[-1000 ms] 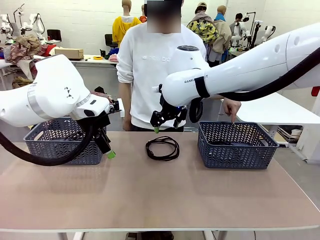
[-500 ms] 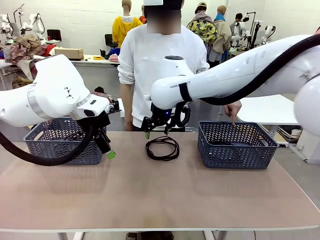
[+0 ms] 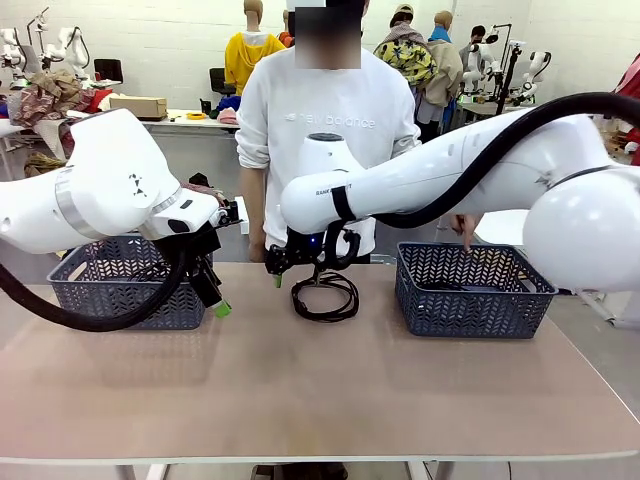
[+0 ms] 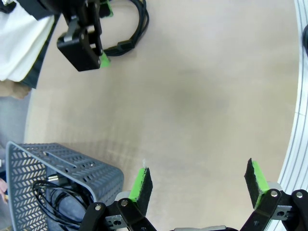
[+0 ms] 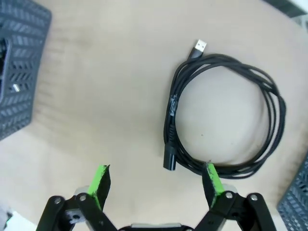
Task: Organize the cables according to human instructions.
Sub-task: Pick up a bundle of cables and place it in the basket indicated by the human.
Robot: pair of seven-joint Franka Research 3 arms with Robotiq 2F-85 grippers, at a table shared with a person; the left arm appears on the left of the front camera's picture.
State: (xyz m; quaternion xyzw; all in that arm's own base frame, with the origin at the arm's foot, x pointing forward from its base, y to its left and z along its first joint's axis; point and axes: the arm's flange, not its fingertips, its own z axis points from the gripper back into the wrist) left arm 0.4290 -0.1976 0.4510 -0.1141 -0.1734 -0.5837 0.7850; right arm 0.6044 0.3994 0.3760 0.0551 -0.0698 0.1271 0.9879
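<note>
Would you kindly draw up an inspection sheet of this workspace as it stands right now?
Surface: tan table, bare wood in front of the baskets.
Job's things: one coiled black cable lies loose on the table between the baskets; more coiled cable sits in the left basket; the right basket holds dark cable too.
Clutter: nothing seen.
Grippers: left gripper open, holding nothing, beside the left basket; right gripper open, above the loose coil's edge, holding nothing.
Cables: thick black hoses run along both arms.
Surroundings: a person in a white sweatshirt stands at the far side, one hand pointing down at the right basket.
</note>
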